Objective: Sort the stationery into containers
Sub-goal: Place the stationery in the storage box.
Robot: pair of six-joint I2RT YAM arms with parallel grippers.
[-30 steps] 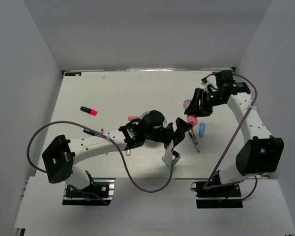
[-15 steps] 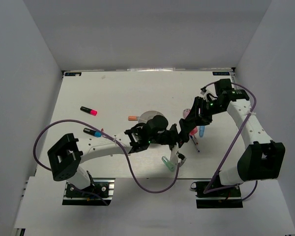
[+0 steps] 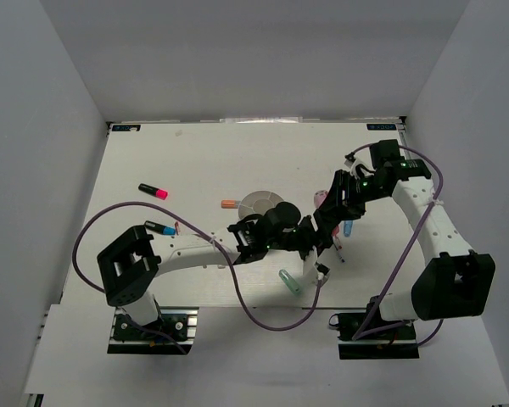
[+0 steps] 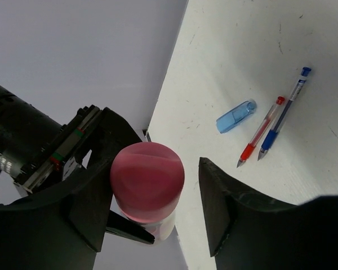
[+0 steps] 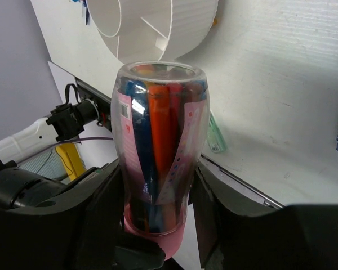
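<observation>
A clear jar (image 5: 158, 146) packed with orange and blue markers sits between my right gripper's (image 5: 158, 191) fingers, which are shut on its sides. Its pink lid (image 4: 147, 180) points into my left gripper (image 4: 158, 174). That gripper is open: one finger touches the lid, and a gap remains at the other. Both grippers meet right of the white compartment cup (image 3: 256, 203), whose ribbed wall (image 5: 174, 34) shows behind the jar. On the table lie a blue cap-like piece (image 4: 235, 116), a red pen (image 4: 262, 140) and a blue pen (image 4: 284, 121).
A mint-green highlighter (image 3: 290, 282) lies near the front edge. An orange highlighter (image 3: 229, 203) rests left of the cup. A pink one (image 3: 153, 191) and a black-and-blue one (image 3: 159, 228) lie at the far left. Walls enclose the table on three sides.
My right arm has brought the jar toward the front edge of the table. The left gripper has moved right to the lid, and its jaws have narrowed around it.
</observation>
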